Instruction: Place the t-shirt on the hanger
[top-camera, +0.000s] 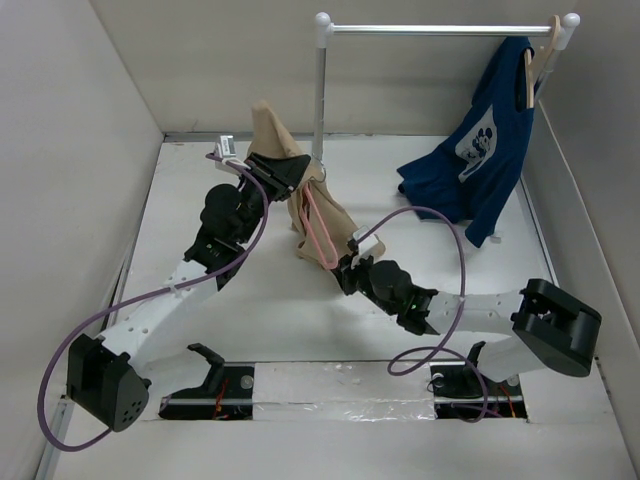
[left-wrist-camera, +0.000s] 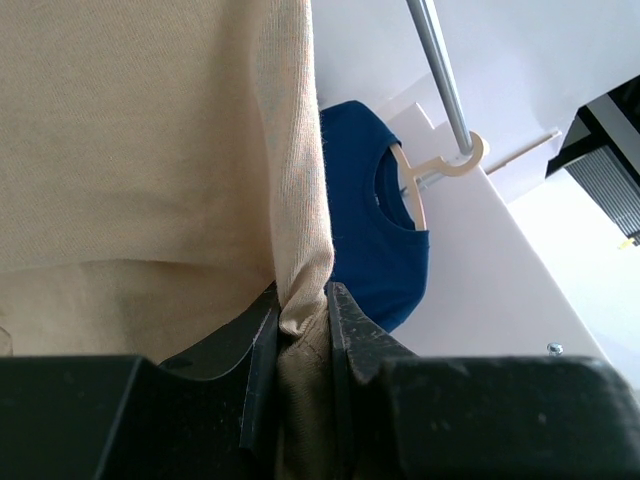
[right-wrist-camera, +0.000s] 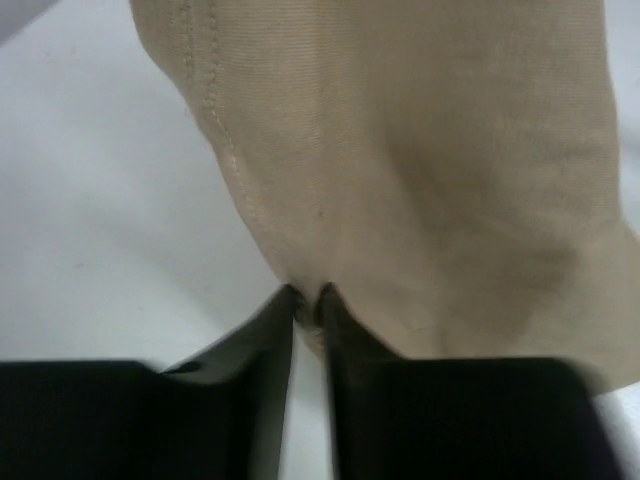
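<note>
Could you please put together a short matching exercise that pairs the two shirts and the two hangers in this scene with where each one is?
Things:
1. tan t-shirt
2. pink hanger
3. dark blue t-shirt
4. beige hanger

Places:
A. hooked over the metal rail
B. pinched by the left gripper and held up
C. against tan fabric, over the middle of the table
D. hanging at the right, lower end on the table

Pairs: 1-B, 2-C, 3-D, 4-A.

Bunched tan t-shirt (top-camera: 275, 135) against pink hanger (top-camera: 318, 235)
</note>
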